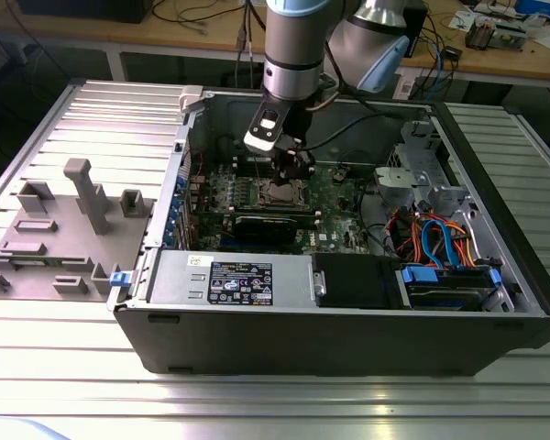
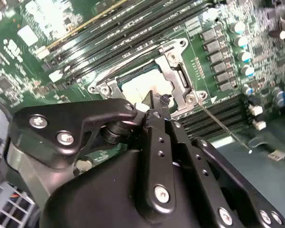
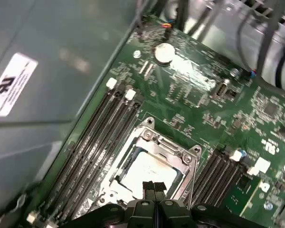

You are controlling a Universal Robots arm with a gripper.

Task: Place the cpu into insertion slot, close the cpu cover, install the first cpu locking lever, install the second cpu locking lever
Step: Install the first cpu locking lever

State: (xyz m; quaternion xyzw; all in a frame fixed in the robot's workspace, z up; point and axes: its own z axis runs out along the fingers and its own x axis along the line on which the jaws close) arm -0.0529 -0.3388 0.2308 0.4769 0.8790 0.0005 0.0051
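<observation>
Green motherboard (image 3: 204,109) speckled with tiny silver parts; pale silver-grey cpu (image 3: 149,168) framed by a shiny silver cpu cover (image 3: 167,145); matte black gripper (image 3: 154,186); blue and orange cables (image 1: 428,246) (bright against the dark grey case (image 1: 302,339)).

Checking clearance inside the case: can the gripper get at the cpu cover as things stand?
Probably yes. The gripper hovers just above the cpu cover on the motherboard, its fingers shut, and in both wrist views nothing lies between them.
</observation>
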